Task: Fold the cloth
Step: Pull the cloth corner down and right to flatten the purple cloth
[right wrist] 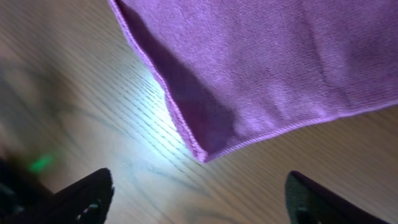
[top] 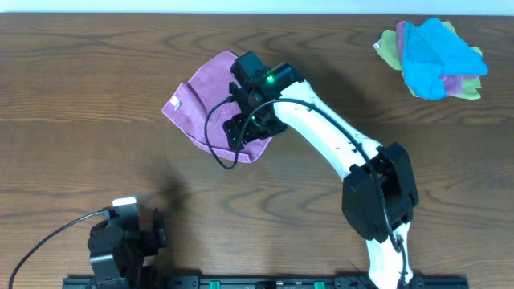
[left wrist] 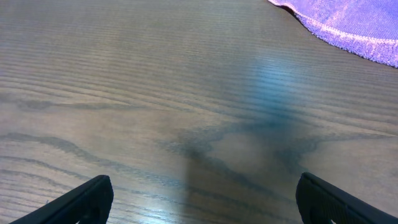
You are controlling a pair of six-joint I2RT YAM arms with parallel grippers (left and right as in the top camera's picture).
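Note:
The purple cloth (top: 205, 96) lies flat on the wooden table, left of centre and toward the back. My right gripper (top: 245, 132) hovers over its near right part, partly hiding it. In the right wrist view the jaws (right wrist: 199, 177) are open and empty, with a corner of the cloth (right wrist: 261, 68) just ahead of them on the table. My left gripper (top: 152, 234) rests at the front left, apart from the cloth. Its jaws (left wrist: 205, 180) are open and empty over bare wood. The cloth's edge (left wrist: 354, 25) shows at the top right of the left wrist view.
A pile of cloths with a bright blue one (top: 434, 48) on top and a yellow-green one (top: 389, 48) beneath sits at the back right corner. The right arm's base (top: 341, 282) stands at the front right. A black cable (top: 213, 132) loops beside the right wrist.

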